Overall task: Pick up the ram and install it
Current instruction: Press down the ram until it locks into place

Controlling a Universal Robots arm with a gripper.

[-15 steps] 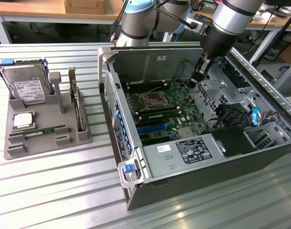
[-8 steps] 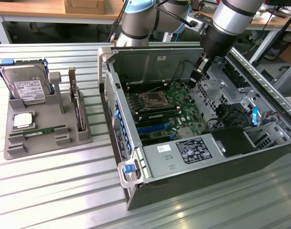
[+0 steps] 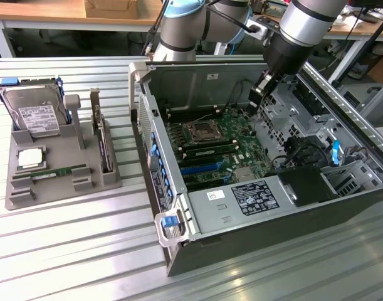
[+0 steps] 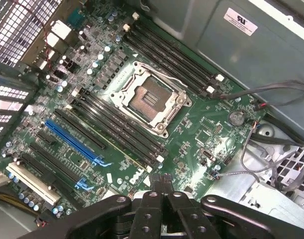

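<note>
Silver-grey tubular arm (image 3: 304,25) with pale blue joint caps.
Ends in black wrist housing; black gripper (image 4: 163,191) built of matte linkage plates dotted with round screw holes; dark cables along upper links.

Table (image 3: 66,251) ribbed bare metal; holder tray (image 3: 28,194) matt grey plastic; motherboard (image 4: 201,124) glossy green

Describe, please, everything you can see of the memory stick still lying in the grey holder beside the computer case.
The memory stick is a long, thin green board carrying a pale label. It stands on its long edge along the front part of the grey holder, just below a square silver processor chip, on the exterior view's left of the open case. It rests on the holder only.
</note>
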